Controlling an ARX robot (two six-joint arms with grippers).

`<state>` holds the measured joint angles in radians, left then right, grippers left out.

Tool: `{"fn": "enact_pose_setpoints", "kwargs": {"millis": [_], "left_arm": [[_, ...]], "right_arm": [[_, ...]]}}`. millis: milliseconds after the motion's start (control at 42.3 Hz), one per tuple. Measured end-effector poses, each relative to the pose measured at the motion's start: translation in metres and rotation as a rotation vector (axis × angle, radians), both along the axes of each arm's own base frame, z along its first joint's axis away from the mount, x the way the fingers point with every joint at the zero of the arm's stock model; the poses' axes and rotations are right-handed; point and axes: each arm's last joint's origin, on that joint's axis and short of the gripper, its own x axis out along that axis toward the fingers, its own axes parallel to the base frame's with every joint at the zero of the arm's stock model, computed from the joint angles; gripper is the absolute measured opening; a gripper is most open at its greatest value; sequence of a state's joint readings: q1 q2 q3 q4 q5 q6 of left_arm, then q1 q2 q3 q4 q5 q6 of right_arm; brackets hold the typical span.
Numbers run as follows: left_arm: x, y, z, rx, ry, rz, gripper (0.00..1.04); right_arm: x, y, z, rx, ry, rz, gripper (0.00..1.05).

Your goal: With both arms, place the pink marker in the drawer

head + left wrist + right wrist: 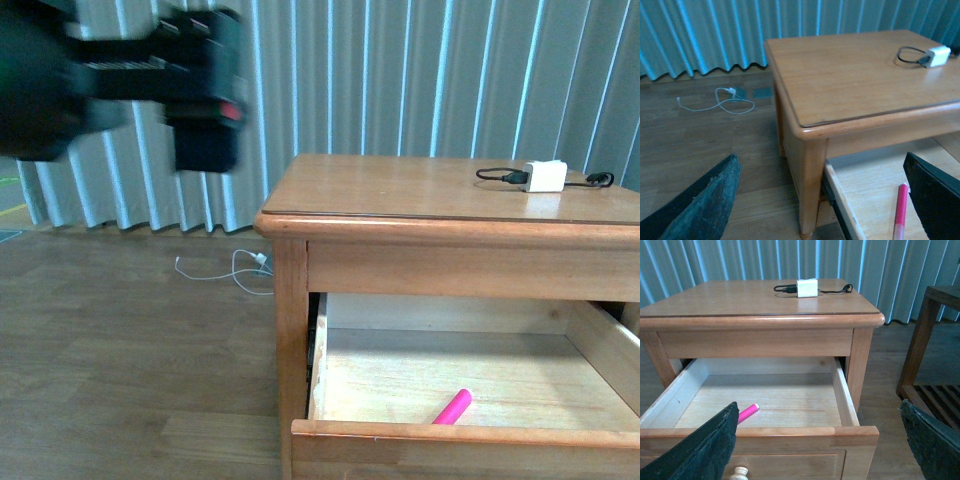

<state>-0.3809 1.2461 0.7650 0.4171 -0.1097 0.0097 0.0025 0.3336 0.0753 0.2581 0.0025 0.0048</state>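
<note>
The pink marker (452, 407) lies on the pale floor of the open upper drawer (330, 428), near its front wall. It also shows in the left wrist view (900, 210) and the right wrist view (747, 413). My left arm (190, 85) is raised at the upper left of the front view, blurred, away from the nightstand. My left gripper (822, 200) is open and empty above the nightstand's front left leg. My right gripper (820, 440) is open and empty above the drawer's front wall (790, 432); the round knob (740, 472) shows below.
A white charger block (545, 176) with a black cable lies on the nightstand top (400, 185). A white cable (225, 270) lies on the wooden floor at the left. A dark wooden rack (930, 355) stands beside the nightstand. Striped curtains hang behind.
</note>
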Motion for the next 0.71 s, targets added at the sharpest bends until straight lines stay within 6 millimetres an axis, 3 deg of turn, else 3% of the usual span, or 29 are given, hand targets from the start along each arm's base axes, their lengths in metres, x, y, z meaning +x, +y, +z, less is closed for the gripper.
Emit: {"fn": "enact_pose_setpoints", "kwargs": {"millis": [142,213,378,449,709], "left_arm": [[-0.055,0.051,-0.001,-0.076,-0.005,0.117,0.99],[-0.073,0.064,-0.009,-0.094,0.009,0.151,0.99],[-0.116,0.091,-0.059,-0.198,0.11,0.232,0.99],[-0.121,0.094,-0.067,-0.226,0.12,0.26,0.99],[-0.121,0.094,-0.067,-0.249,0.12,0.255,0.99]], "right_arm": [[0.0,0.0,0.0,0.0,0.0,0.0,0.96],[0.0,0.0,0.0,0.0,0.0,0.0,0.96],[0.0,0.0,0.0,0.0,0.0,0.0,0.96],[0.0,0.0,0.0,0.0,0.0,0.0,0.96],[0.0,0.0,0.0,0.0,0.0,0.0,0.96]]}}
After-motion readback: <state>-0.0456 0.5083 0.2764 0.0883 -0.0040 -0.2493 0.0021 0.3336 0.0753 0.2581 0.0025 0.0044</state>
